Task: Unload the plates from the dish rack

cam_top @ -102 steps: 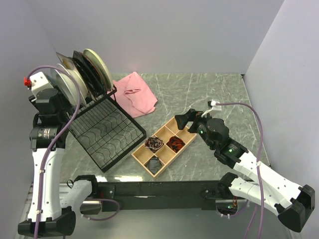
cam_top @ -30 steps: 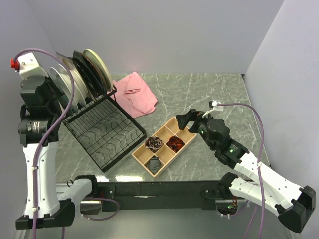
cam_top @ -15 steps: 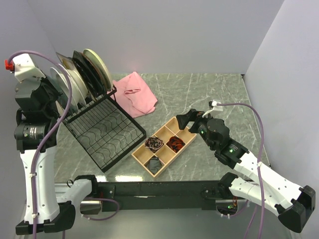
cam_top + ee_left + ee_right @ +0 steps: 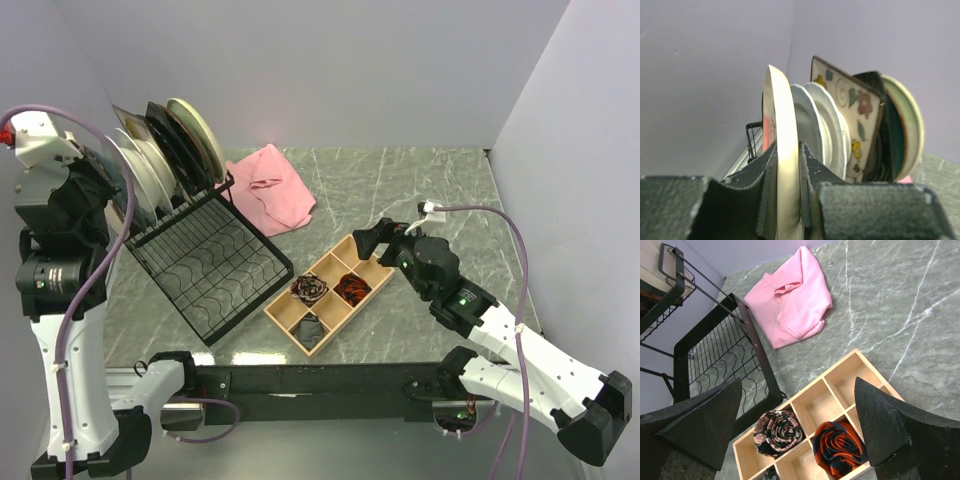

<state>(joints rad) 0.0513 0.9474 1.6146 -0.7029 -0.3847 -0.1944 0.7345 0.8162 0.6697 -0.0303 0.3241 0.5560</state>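
My left gripper is shut on the rim of a cream plate, which it holds edge-on and upright between its fingers. Just right of it, several more plates stand in the dish rack: two white round ones, a square cream floral one and a cream-green one. In the top view the left arm stands at the far left beside the rack's raised back, and the standing plates lean there. My right gripper hangs open above the wooden tray, holding nothing.
A wooden compartment tray with rolled fabrics lies right of the rack. A pink cloth lies behind it on the marble table. Grey walls close in the left, back and right sides.
My left arm has drawn back to the left and upward with the cream plate in its grip, away from the row in the rack. The right arm has not moved.
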